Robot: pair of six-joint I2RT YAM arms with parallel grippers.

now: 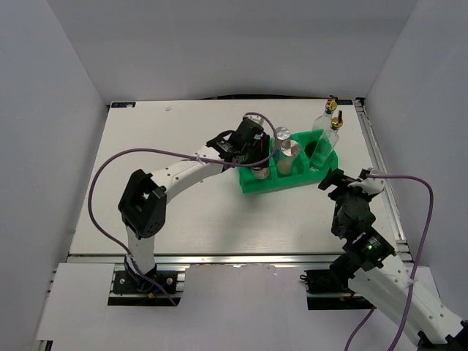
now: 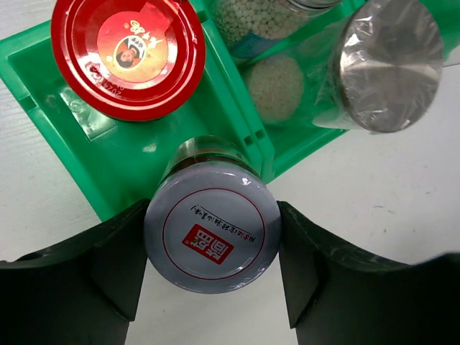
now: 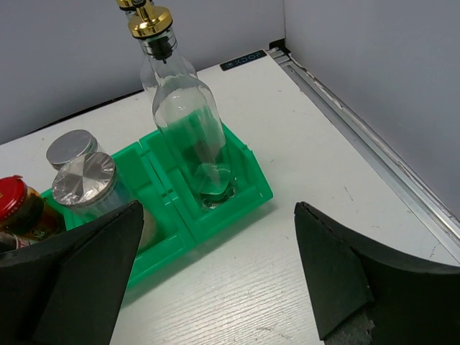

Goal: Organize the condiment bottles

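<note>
Your left claw point(image 2: 213, 248) is clamped on the small jar with the red-marked lid point(image 2: 212, 231), one finger point(image 2: 115, 266) pressed to each side of the lid. The jar sits in the left compartment of the green tray point(image 2: 43, 79), just beside the dark red-capped bottle point(image 2: 128, 54); you cannot tell whether its base rests on the floor. Your right claw point(image 3: 218, 230) is spread wide with nothing in it, near the tray's right end, where a clear glass bottle with a gold pourer point(image 3: 188, 122) stands.
</note>
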